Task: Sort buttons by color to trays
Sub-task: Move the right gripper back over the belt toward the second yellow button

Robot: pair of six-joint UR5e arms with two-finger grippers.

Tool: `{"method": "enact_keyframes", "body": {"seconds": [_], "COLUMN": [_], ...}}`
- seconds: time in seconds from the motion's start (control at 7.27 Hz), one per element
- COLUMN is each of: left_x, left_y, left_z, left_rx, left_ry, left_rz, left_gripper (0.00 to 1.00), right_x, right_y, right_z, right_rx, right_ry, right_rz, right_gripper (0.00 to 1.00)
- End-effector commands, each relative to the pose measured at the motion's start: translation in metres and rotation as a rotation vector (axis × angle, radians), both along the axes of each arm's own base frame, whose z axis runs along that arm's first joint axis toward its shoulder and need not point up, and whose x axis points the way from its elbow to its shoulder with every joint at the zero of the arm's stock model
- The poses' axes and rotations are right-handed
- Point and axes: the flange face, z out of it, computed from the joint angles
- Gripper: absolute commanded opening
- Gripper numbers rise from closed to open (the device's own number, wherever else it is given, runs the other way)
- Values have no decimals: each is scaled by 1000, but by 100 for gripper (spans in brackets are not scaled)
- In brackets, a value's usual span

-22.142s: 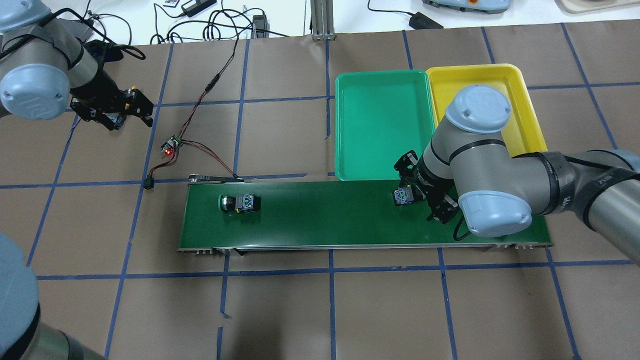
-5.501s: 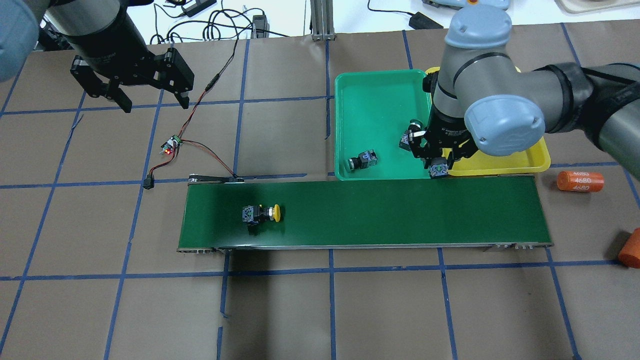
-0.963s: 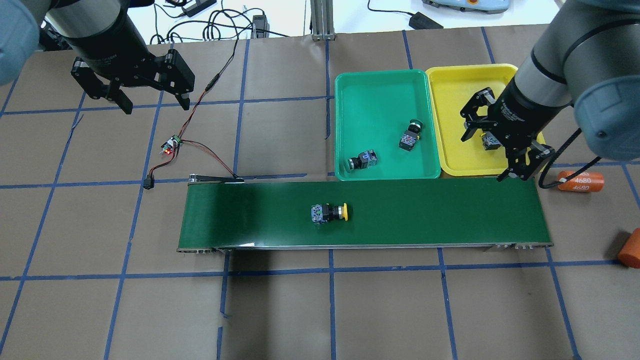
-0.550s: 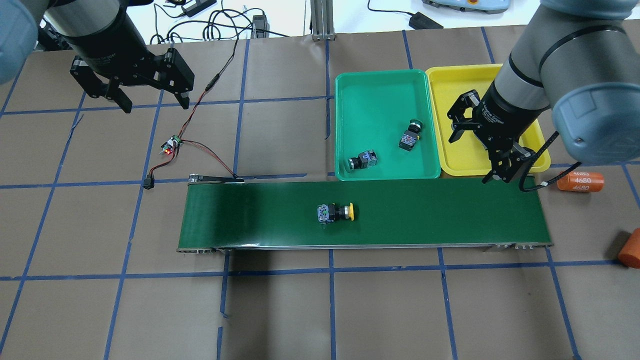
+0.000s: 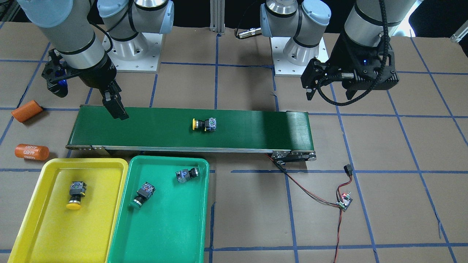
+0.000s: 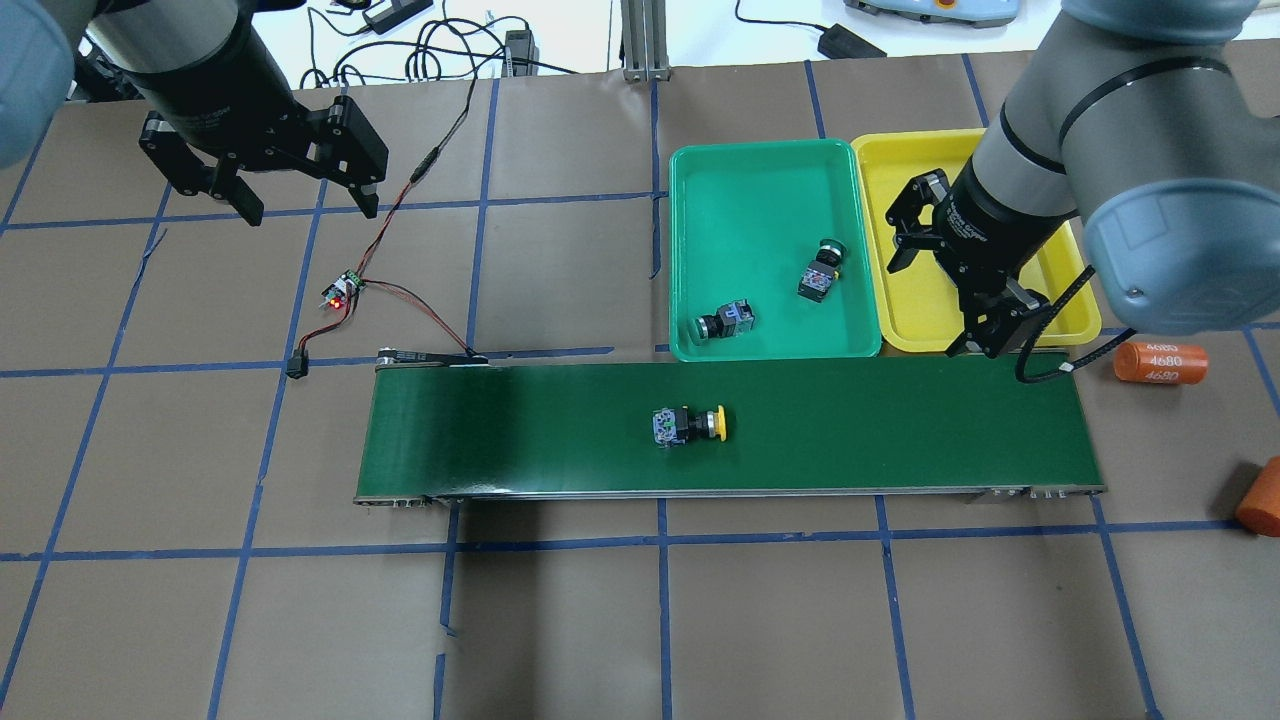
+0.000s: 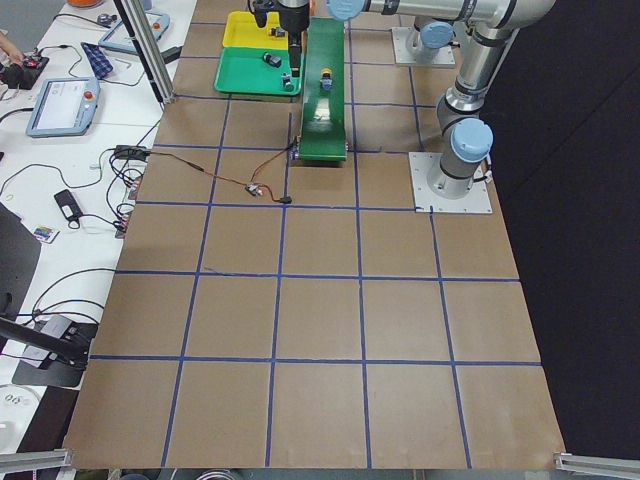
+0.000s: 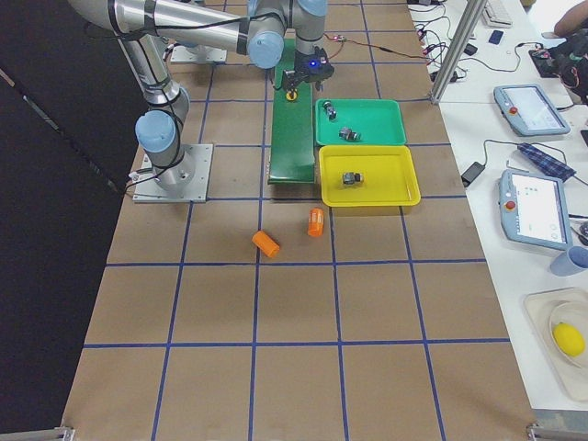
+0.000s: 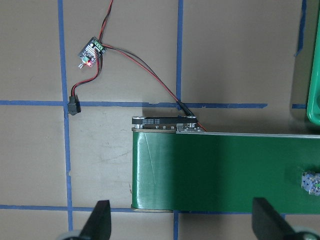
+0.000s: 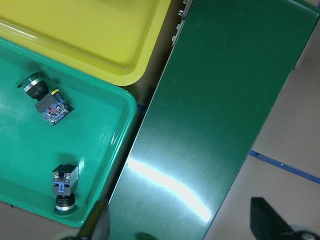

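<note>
A yellow button (image 6: 690,424) (image 5: 204,124) lies on its side mid-belt; its grey body (image 9: 311,182) shows at the left wrist view's right edge. Another yellow button (image 5: 75,195) lies in the yellow tray (image 5: 47,226) (image 6: 900,160), hidden overhead by my right arm. Two green buttons (image 6: 725,322) (image 6: 822,272) (image 10: 50,102) (image 10: 65,185) lie in the green tray (image 6: 760,200) (image 5: 164,226). My right gripper (image 6: 937,293) (image 10: 182,227) hangs open and empty over the yellow tray's near edge. My left gripper (image 6: 310,205) (image 9: 182,230) is open and empty, beyond the belt's left end.
The dark-green conveyor belt (image 6: 900,420) runs in front of both trays. Two orange cylinders (image 6: 1160,362) (image 6: 1262,497) lie on the table past its right end. A small circuit board (image 6: 340,293) with red and black wires sits near its left end.
The yellow button on the belt has ridden further right. My right gripper, still open, has moved up and away from the belt, over the yellow tray. The left arm has moved up.
</note>
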Motion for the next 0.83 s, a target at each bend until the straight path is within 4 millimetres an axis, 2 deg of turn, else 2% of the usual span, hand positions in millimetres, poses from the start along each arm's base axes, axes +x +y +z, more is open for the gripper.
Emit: {"method": "enact_keyframes", "body": {"seconds": [0.0,0.14,0.69], "left_x": [1,1,1], "left_y": [1,0,-1], "left_z": [-2,-1,-1], "left_rx": [3,2,-4], "left_ry": [-1,-1,0], "left_rz": [1,1,1], "left_gripper": [100,100,100], "right_x": [18,37,50], "right_y": [5,15,26], "right_z": [-18,-28,-46], "right_rx": [-53,-48,-24], "right_ry": [-8,6,-4], "right_rz": [-15,-23,-53], "right_gripper": [99,99,100]}}
